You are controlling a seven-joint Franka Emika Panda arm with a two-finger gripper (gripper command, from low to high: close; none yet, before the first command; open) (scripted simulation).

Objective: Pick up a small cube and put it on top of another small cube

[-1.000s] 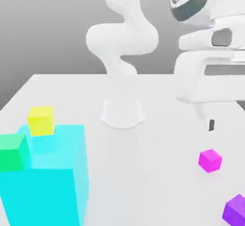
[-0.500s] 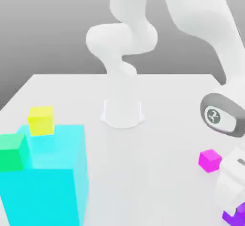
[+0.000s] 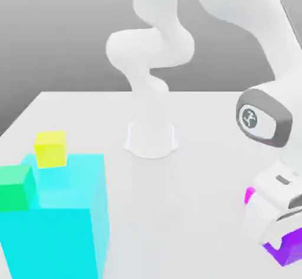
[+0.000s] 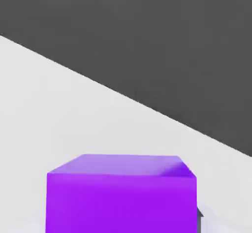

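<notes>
- Arm (image 3: 259,42) comes off its white base (image 3: 151,139) at upper centre of the exterior view and bends down to the lower right corner of the frame.
- Gripper (image 3: 282,239) sits low over the worktop (image 3: 177,201) in that lower right corner, under the white hand housing.
- Gripper is clenched — closed around the purple cube (image 3: 288,249), which shows at the lower edge of the hand housing.
- Hand view: the purple cube (image 4: 121,192) lies in the bottom centre of the frame, its top face lit lighter than its front face; white worktop (image 4: 64,109) behind it, dark background across the upper right.
- I cannot tell whether the purple cube touches the worktop or hangs just clear of it.
- Magenta cube (image 3: 248,196) — only a sliver shows, just beside the hand housing on its left edge.
- Yellow cube (image 3: 51,148) stands at mid-left of the exterior view, well apart from the gripper, on top of the big cyan block (image 3: 59,225).
- Green cube (image 3: 16,187) sits at the far left, overlapping the cyan block's upper left corner in the frame; whether it rests on the block or stands in front of it, I cannot tell.
- Yellow cube's top face is bare.
</notes>
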